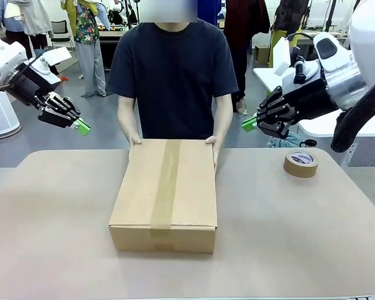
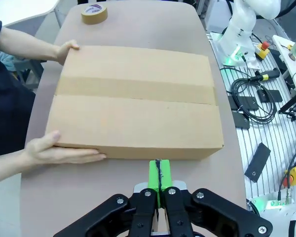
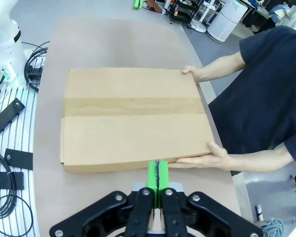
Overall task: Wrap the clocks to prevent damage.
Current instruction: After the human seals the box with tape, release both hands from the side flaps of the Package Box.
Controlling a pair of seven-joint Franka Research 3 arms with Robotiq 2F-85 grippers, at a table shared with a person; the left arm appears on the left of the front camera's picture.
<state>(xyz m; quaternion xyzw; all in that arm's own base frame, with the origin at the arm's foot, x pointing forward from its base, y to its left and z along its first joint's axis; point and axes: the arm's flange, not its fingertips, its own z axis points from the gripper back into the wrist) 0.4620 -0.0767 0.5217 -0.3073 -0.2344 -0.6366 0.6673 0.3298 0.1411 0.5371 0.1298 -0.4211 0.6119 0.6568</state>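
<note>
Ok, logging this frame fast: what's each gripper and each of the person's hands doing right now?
Left gripper: jaws shut, empty, above the table.
Right gripper: jaws shut, empty, also raised.
Person's hands: on the far corners of the taped cardboard box.

The cardboard box (image 1: 165,194) is taped shut, so its contents are hidden. The person's fingers lie along its sides near the far corners, in the front view partly out of sight. Print on the tape roll (image 1: 301,163) is too small to read. In the left wrist view the bench (image 2: 123,197) is cut by the bottom edge, and the left tool (image 2: 159,178) covers part of it. The right tool (image 3: 157,178) hides the bench edge below it.
</note>
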